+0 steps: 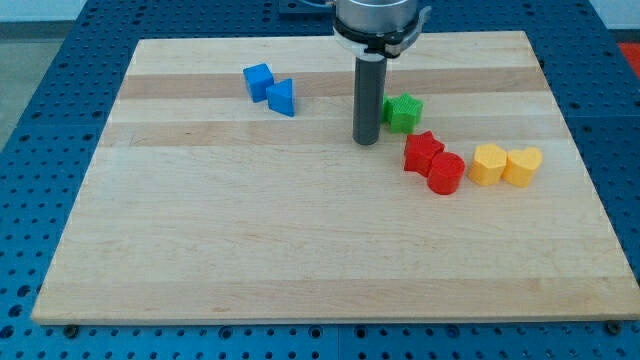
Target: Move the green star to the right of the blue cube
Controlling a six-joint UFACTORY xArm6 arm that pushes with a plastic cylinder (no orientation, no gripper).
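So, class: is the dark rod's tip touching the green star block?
Possibly. The camera view shows no bare wooden board between my tip and the green star block, which lies to the tip's right.

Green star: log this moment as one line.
my tip left of green star | blue cube far left | star unmoved

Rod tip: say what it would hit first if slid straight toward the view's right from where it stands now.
My tip would probably meet the red star-shaped block first. The green star block sits slightly nearer the view's top than that line, so my tip may pass just below it, though depth is hard to judge.
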